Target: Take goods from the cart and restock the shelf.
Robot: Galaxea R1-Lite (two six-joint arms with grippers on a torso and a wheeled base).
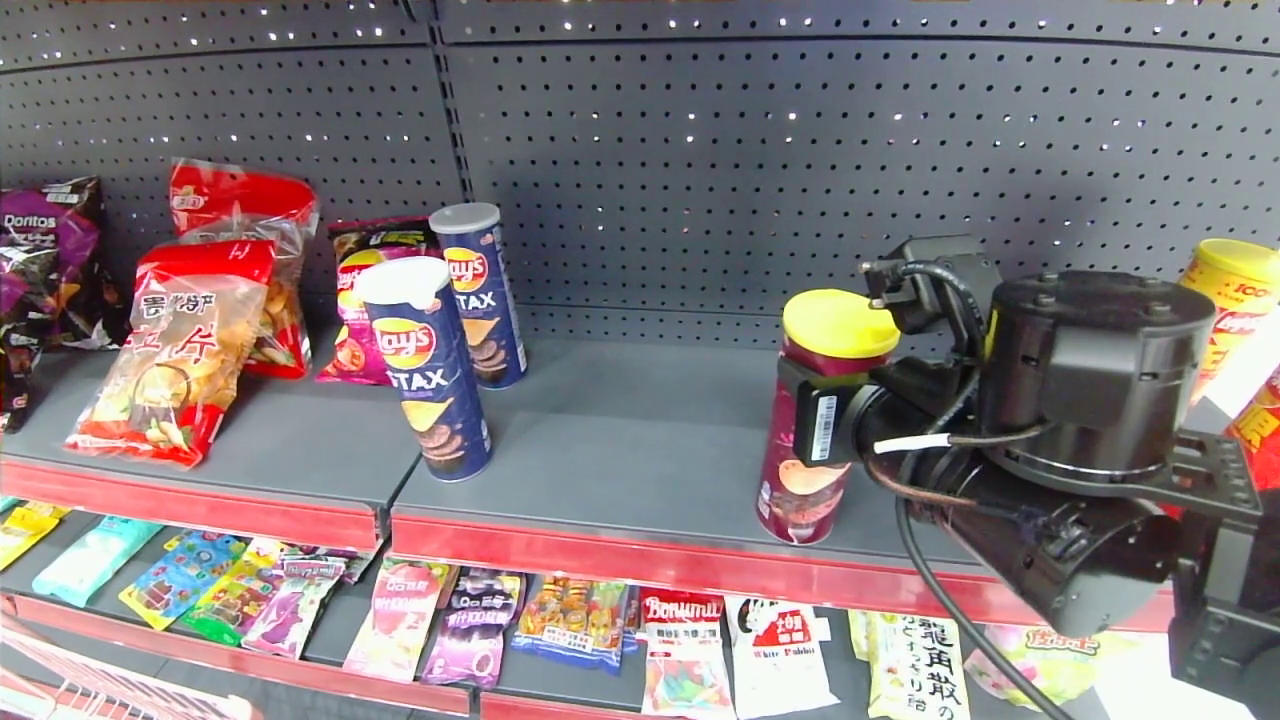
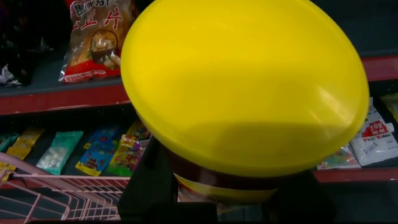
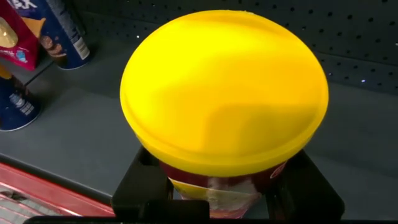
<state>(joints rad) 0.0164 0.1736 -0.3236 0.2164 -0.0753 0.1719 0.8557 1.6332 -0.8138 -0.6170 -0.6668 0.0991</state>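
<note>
A maroon chip can with a yellow lid (image 1: 812, 470) stands upright near the front edge of the grey shelf (image 1: 640, 440), right of centre. My right gripper (image 1: 822, 420) is shut around the can's upper half; in the right wrist view its black fingers (image 3: 140, 183) flank the can (image 3: 224, 93) under the lid. My left gripper (image 2: 214, 196) is shut on a second yellow-lidded can (image 2: 242, 81), held in front of the shelves above the pink wire cart (image 2: 62, 193).
Two blue chip cans (image 1: 430, 370) stand left of centre, with snack bags (image 1: 175, 350) farther left. A yellow can (image 1: 1235, 300) stands at the far right. Open shelf lies between the blue cans and the maroon can. Candy packets (image 1: 570, 625) fill the lower shelf.
</note>
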